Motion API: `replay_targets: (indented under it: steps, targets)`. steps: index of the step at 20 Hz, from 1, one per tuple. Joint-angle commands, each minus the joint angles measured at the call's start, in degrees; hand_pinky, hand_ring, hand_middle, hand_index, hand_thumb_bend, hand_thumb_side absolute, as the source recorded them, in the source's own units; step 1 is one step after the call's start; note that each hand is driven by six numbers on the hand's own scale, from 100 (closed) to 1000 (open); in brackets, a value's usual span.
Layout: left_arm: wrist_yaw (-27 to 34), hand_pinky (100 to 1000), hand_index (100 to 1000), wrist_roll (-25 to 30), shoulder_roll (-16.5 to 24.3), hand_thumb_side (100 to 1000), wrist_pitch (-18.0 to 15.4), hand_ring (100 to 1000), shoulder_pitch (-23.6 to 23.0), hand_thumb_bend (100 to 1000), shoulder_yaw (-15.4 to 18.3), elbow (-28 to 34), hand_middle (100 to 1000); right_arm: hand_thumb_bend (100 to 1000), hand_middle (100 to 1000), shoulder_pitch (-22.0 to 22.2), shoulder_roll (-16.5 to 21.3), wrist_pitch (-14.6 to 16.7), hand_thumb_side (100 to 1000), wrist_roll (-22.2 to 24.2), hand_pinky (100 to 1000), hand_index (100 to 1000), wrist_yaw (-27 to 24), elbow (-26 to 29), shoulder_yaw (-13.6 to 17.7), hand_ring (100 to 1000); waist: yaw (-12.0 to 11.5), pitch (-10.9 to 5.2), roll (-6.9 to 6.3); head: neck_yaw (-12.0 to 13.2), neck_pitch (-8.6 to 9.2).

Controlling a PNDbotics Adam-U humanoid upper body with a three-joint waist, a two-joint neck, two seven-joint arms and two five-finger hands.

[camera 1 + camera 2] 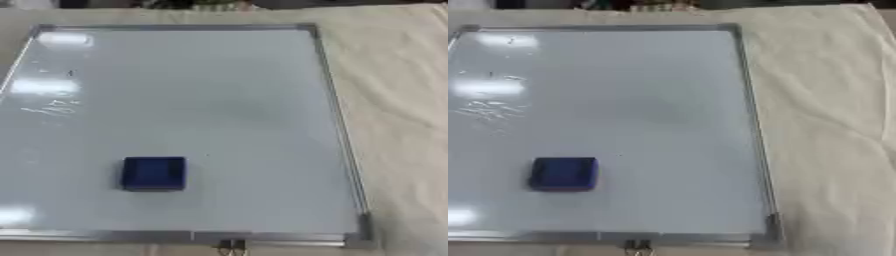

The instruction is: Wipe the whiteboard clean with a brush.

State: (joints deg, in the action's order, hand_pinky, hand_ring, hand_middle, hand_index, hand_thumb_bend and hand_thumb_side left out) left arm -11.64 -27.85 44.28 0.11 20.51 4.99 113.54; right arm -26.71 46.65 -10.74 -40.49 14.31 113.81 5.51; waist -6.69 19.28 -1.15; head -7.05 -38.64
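Here the blue brush (154, 173) lies on the whiteboard (219, 90).

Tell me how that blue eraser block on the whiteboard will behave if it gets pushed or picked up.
The blue eraser looks low and squarish, so it should slide flat rather than tip or roll. The whiteboard looks glossy, so it probably glides easily. It seems small and likely light.

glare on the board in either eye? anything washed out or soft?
Left eye view: bright glare patches on the whiteboard at its upper left, mid left and lower left; faint marks near the mid-left patch. Right eye view: same patches along the left side; blue eraser has soft edges, and the cream cloth looks pale. No hands in view.
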Motion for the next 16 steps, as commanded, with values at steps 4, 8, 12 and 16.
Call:
replay_targets:
  steps: [4,8,12,16]
  targets:
    - [-8.12,840,832,6.19,5.37,1000,3.11,753,5.89,650,-3.41,1.05,705,100,817,-0.57,1.49,0.58,1000,0.25,762,853,-0.04,0.78,0.08,839,0.03,-1.86,-0.28,0.67,0.34]
    - [-12.74,838,841,14.81,7.92,1000,5.44,738,10.78,655,-7.65,1.05,679,100,814,-0.76,1.48,0.98,1000,0.55,762,852,-0.05,0.78,-0.23,837,0.11,-2.2,-0.52,0.02,-0.68]
    - [-16.15,849,936,25.69,9.52,1000,7.39,752,14.33,623,-11.34,1.05,690,100,813,-0.72,1.64,1.23,1000,0.75,762,852,-0.01,0.78,-0.46,836,0.13,-2.36,-0.83,-0.52,-0.82]
    - [-17.61,892,940,35.1,10.24,991,8.45,801,17.63,635,-14.67,1.05,712,100,809,-0.74,1.74,1.23,1000,0.81,761,851,-0.06,0.78,-0.6,833,0.14,-2.43,-1.17,-0.91,-0.63]
